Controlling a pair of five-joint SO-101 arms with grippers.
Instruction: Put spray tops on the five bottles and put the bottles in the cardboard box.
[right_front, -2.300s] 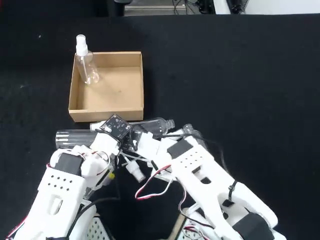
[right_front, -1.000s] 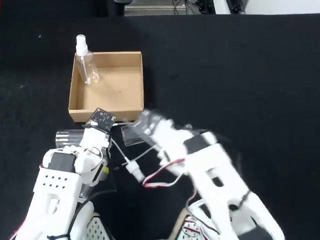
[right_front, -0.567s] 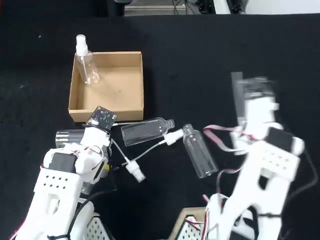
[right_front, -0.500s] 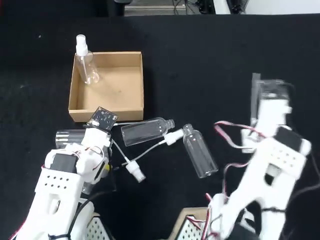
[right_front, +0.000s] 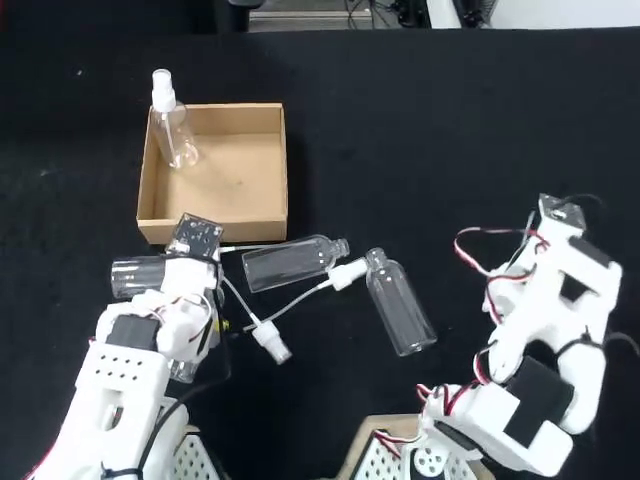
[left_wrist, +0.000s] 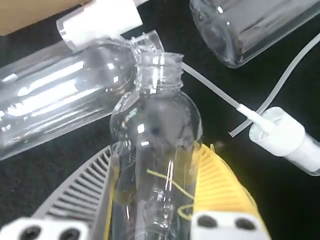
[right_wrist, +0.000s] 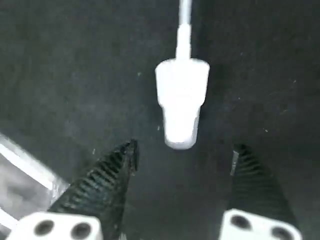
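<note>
Cardboard box sits far left on the black worktop; a capped bottle is in its far-left corner. Left hand clamps an uncapped bottle close to the box's near wall. Right hand is spread wide, with a spray top lying just beyond its fingertips. A second open bottle and a third open bottle lie mid-worktop.

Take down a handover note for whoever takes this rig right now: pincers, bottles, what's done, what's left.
Left pincer: shut on the held bottle, no top.
Right pincer: open over a loose spray top.
Topless on the table: near-box bottle, middle bottle, right-hand bottle.
Done: capped bottle in the cardboard box.
Left: four tops to fit, four bottles to box.
</note>
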